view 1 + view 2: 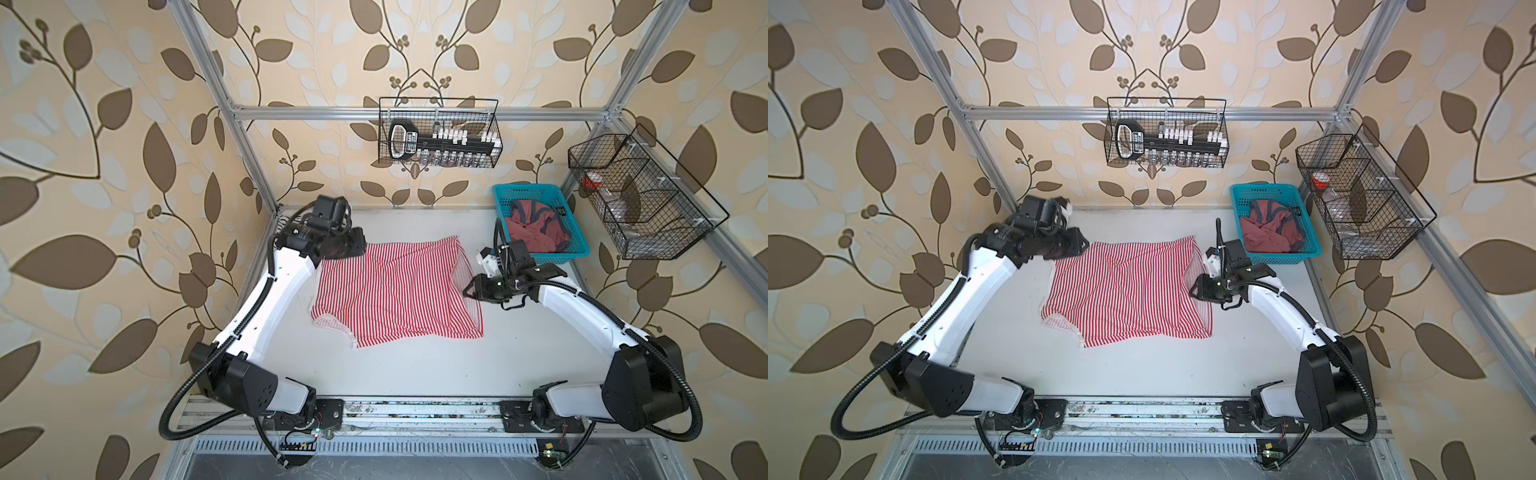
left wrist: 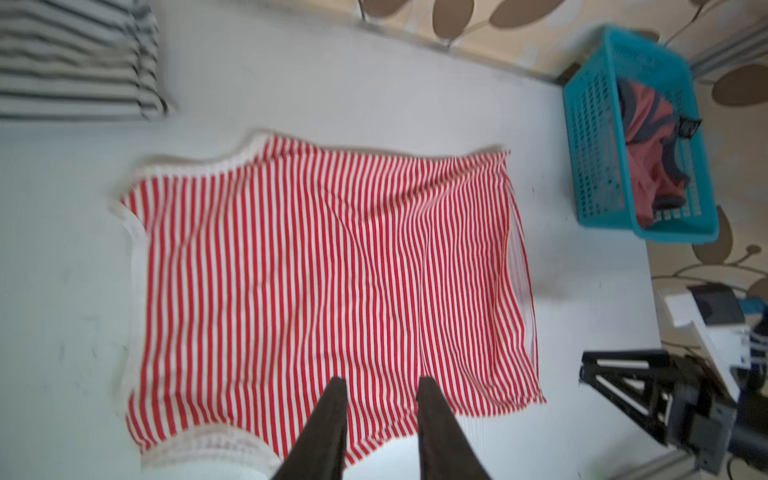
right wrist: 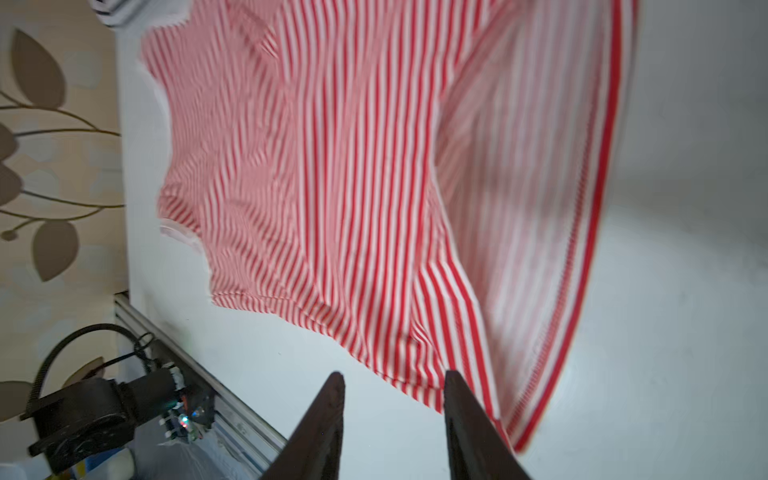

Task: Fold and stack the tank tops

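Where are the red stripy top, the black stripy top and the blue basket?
red stripy top point(image 1: 395, 291): a top view, the middle of the spread cloth.
black stripy top point(image 2: 75, 62): left wrist view, the top of the folded cloth.
blue basket point(image 1: 524, 194): a top view, its far mesh wall.

**Non-task items, placed from the teal basket**

- Teal basket point(image 1: 559, 256): slotted plastic, standing on the far right corner of the white table point(image 1: 415, 374).
- Salmon and grey garment point(image 1: 536, 232): crumpled inside the teal basket.
- Aluminium frame point(image 1: 415, 112): its crossbar runs above and behind the teal basket.
- Black wire basket point(image 1: 384, 124): hung on that crossbar, up and to the left of the teal basket. It holds a black-handled tool with white pieces point(image 1: 440, 143).
- Divided wire basket point(image 1: 665, 245): just right of the teal basket. A small red and white item point(image 1: 592, 180), too blurred to name, lies inside.
- Leaf wallpaper point(image 1: 104, 166): behind and around the teal basket.
- Slotted metal rail point(image 1: 415, 409): well apart from the teal basket, at the table's near edge.
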